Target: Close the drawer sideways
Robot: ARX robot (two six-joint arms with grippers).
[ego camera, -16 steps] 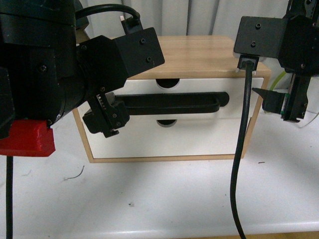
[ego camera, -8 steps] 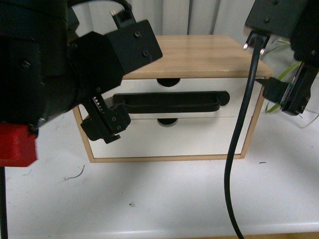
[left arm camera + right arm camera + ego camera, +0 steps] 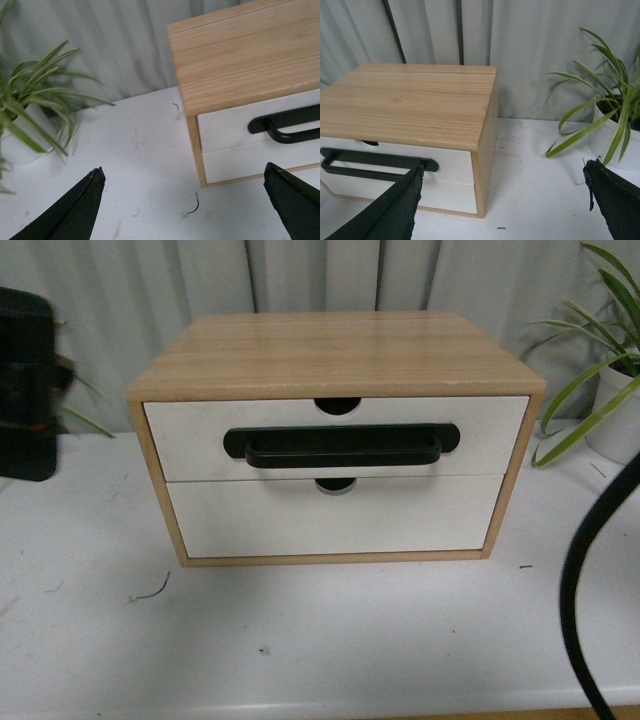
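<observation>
The drawer is the upper one in a light wood cabinet. It has a white front, a long black bar handle and a notch in its top edge. Its front looks flush with the cabinet frame. Neither gripper shows in the front view. My left gripper is open and empty above the table, off the cabinet's left corner, with the drawer and its handle in its view. My right gripper is open and empty off the cabinet's right corner, with the drawer in its view.
A white-fronted lower drawer without a handle sits under it. A potted plant stands right of the cabinet, another plant to its left. A black cable hangs at the right, a dark blurred object at the left. A curtain is behind.
Both arms have pulled back to the edges of the front view, the left one from in front of the handle's left end, the right one from the cabinet's right side. The cabinet has not moved.
</observation>
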